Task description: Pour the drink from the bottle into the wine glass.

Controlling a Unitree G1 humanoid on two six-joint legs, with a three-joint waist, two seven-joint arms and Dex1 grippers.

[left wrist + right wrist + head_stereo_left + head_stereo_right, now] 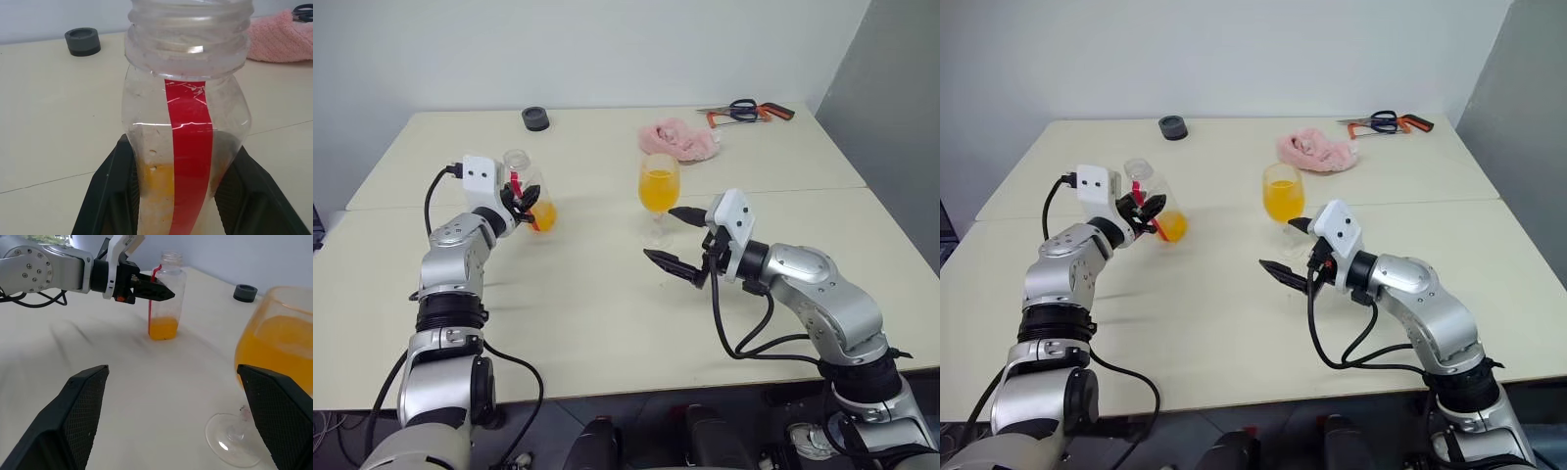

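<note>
Bottle [530, 192] stands upright, clamped in the left claw [523, 204].

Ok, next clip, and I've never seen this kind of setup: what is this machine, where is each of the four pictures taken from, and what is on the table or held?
It is a two-armed humanoid robot. Two pictures come from cameras in its head, looking down over the arms; the other two come from a camera on each wrist.

The left gripper is shut on an uncapped bottle with a little orange drink at the bottom. The right gripper is open, its fingers just short of the wine glass, which is largely full of the same drink.

Farther back on the table lie a dark cap, a pink cloth and some tools.
</note>
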